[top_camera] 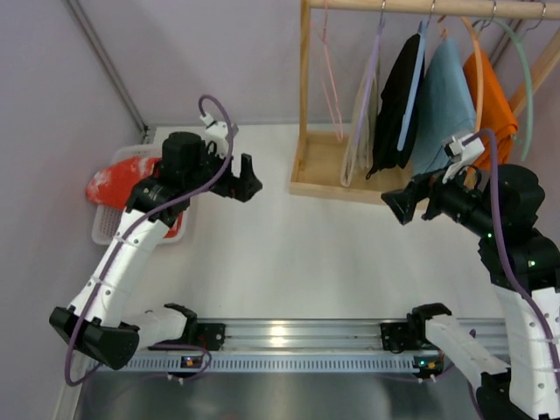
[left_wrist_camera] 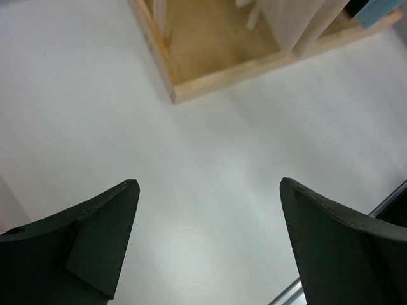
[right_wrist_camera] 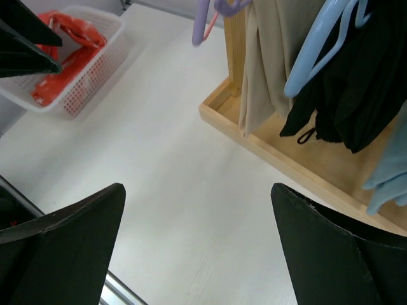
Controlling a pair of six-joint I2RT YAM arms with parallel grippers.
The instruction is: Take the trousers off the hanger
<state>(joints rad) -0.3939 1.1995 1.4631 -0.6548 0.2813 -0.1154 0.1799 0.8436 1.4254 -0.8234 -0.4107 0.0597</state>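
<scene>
My left end effector hung spread and empty over the desk, near the white basket at the desk's far left edge, where the trousers lay bunched. My right end effector was also spread, holding nothing, near the wooden rack. The hanger hung bare from its rail.

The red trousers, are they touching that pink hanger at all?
Apart. The top external view shows the trousers lying in the white basket at far left, while the hanger hangs empty from the wooden rack, with table between them.
</scene>
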